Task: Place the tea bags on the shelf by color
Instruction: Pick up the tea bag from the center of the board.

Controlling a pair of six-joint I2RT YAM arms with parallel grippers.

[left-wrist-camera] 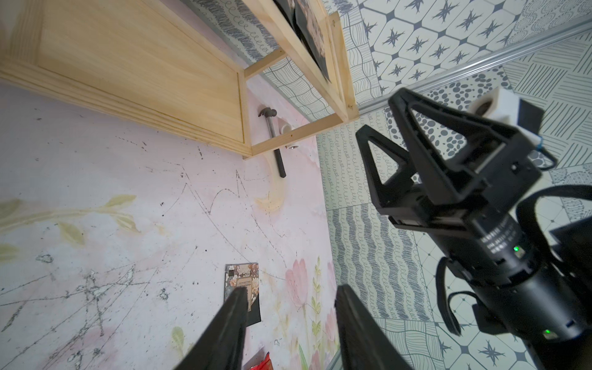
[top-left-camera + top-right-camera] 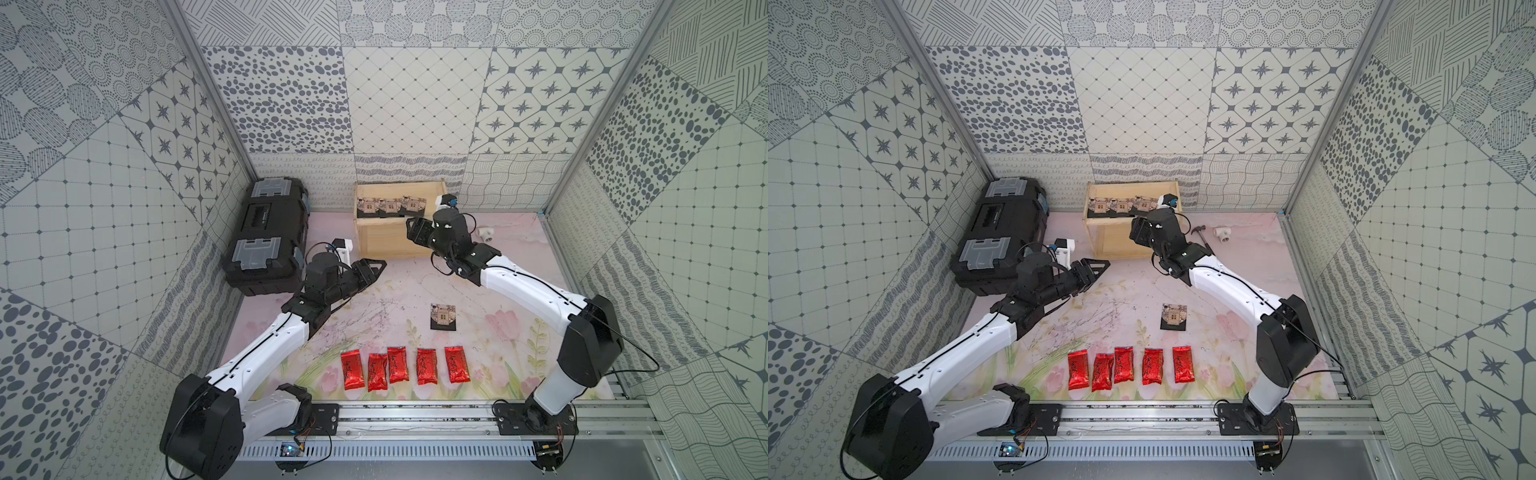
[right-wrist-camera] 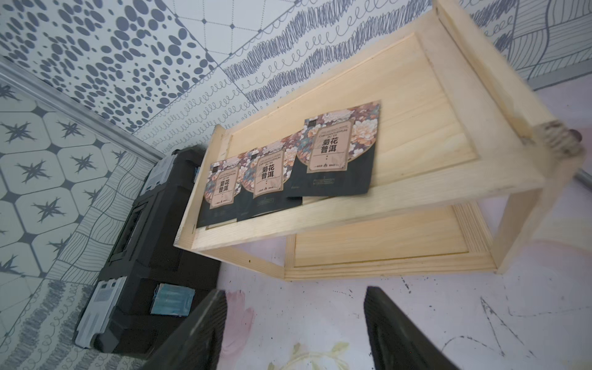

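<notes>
Up on the top board of the shelf (image 2: 382, 239) lie three black packets (image 2: 390, 206), overlapping in a row. A fourth black packet (image 2: 443, 316) lies flat on the table (image 2: 374, 316), well apart from the shelf. Near the front edge, five red packets (image 2: 398, 365) sit side by side. The right gripper (image 3: 294, 293) hangs just before the shelf, jaws spread and empty (likewise the left gripper (image 1: 292, 290), beside the toolbox (image 2: 266, 232)).
</notes>
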